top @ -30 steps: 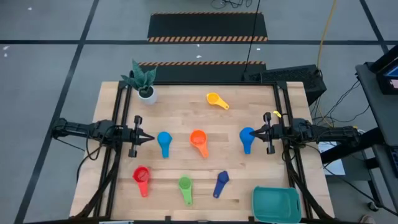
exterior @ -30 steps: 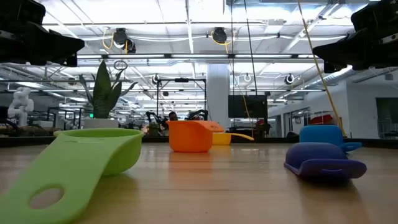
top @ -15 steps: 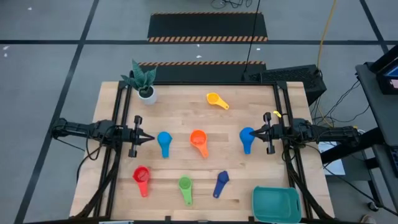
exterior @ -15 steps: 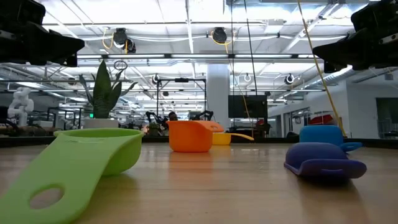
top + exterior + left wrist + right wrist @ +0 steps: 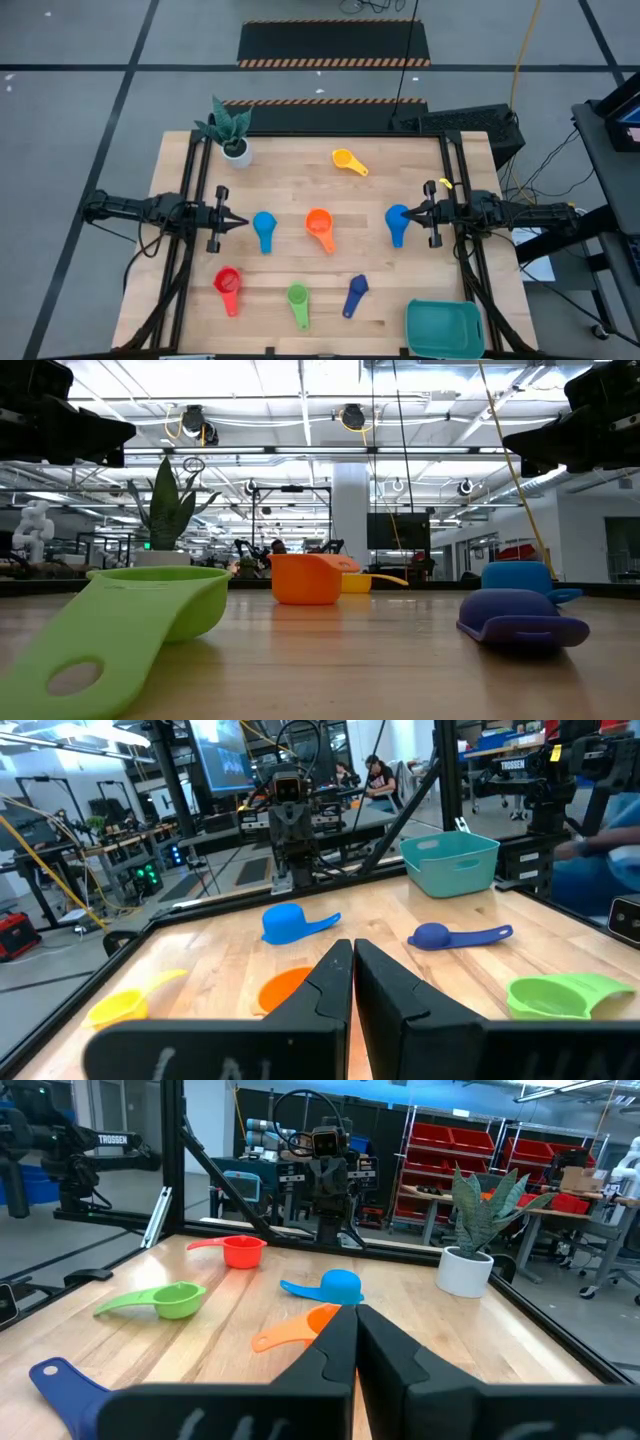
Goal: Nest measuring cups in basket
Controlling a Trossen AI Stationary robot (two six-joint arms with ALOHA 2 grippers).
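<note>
"TROSSEN" is showing upper left in the right wrist view; basket is sitting lower right, holding nothing; both grippers are staying clenched, gripping nothing.

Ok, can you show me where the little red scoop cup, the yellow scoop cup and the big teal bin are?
small red plastic measuring cup [image 5: 227, 281], high view, on its bowl.
small yellow plastic measuring cup [image 5: 343, 158], high view, on its bowl.
teal rectangular plastic basket [image 5: 444, 345], high view, on its rim.
</note>
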